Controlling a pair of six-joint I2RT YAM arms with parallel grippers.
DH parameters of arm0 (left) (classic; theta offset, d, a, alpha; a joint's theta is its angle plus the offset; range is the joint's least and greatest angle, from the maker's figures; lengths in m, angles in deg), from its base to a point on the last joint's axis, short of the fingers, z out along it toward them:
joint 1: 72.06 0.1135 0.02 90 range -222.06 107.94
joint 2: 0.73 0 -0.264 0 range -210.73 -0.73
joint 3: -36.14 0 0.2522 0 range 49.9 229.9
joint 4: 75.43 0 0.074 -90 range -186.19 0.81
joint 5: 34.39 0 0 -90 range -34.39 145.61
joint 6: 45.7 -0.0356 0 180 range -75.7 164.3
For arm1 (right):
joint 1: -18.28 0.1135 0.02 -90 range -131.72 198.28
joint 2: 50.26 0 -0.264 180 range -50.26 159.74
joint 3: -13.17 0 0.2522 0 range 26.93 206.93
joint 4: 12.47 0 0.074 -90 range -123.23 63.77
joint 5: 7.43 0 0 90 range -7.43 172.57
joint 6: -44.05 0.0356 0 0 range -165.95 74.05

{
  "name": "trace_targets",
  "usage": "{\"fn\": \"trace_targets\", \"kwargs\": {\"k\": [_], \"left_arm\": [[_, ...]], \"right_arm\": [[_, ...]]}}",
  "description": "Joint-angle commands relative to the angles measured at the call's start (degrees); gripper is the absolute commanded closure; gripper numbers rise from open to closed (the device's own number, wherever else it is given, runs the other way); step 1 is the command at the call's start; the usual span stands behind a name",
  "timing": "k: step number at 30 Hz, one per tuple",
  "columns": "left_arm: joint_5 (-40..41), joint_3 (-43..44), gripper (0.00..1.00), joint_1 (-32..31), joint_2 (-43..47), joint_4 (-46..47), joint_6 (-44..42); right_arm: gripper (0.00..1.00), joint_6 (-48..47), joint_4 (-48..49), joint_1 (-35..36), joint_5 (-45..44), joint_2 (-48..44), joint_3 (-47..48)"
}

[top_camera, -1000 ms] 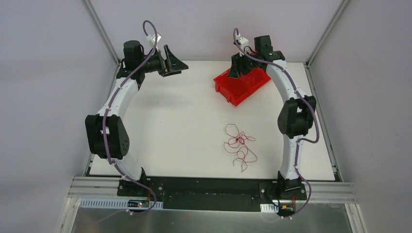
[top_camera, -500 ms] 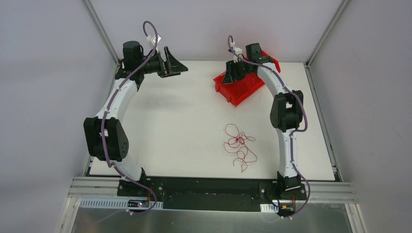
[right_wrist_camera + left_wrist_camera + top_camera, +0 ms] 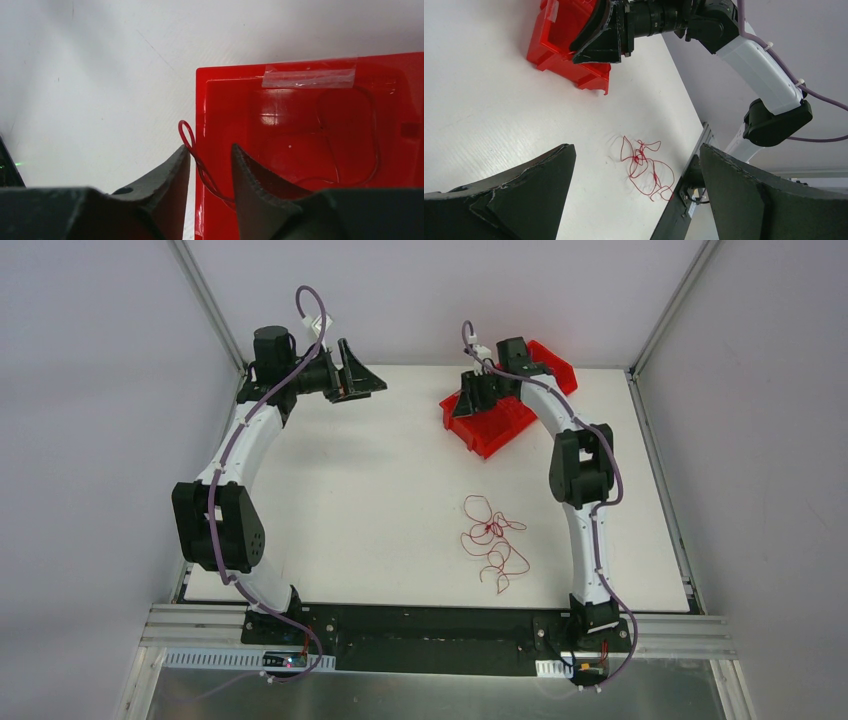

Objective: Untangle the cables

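A tangle of thin red cables lies on the white table, near the front right; it also shows in the left wrist view. My right gripper hovers over the left rim of the red bin. Its jaws stand slightly apart, and a single red cable runs up between them, looping over the rim of the bin. More thin wire lies inside the bin. My left gripper is wide open and empty at the back left, its jaws well above the table. No blue cable shows.
The red bin sits at the back right of the table, with clear tape on its rim. Metal frame posts stand at the back corners, and a black base rail runs along the near edge.
My right arm has swung left, lowering its gripper toward the bin's left rim. The bin's far right end now shows behind the arm. The left arm barely moved.
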Motion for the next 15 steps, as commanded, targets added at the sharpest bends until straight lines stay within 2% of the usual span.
{"fn": "trace_targets", "kwargs": {"k": [1, 3, 7, 15], "left_arm": [[0.3, 1.5, 0.01, 0.3, 1.5, 0.1, -2.4], [0.3, 1.4, 0.01, 0.3, 1.5, 0.1, -2.5], [0.5, 1.2, 0.01, 0.3, 1.5, 0.0, -2.5], [0.5, 1.9, 0.01, 0.3, 0.4, 0.0, -2.1]], "right_arm": [[0.68, 0.2, 0.6, 0.2, 1.5, -0.2, 1.7], [0.81, 0.0, 0.7, 0.1, 1.4, -0.5, 1.7], [0.98, 2.1, 3.9, -0.9, 1.2, -2.0, 0.1], [1.0, 3.2, 7.3, -1.8, -0.6, -2.3, -2.5]]}}
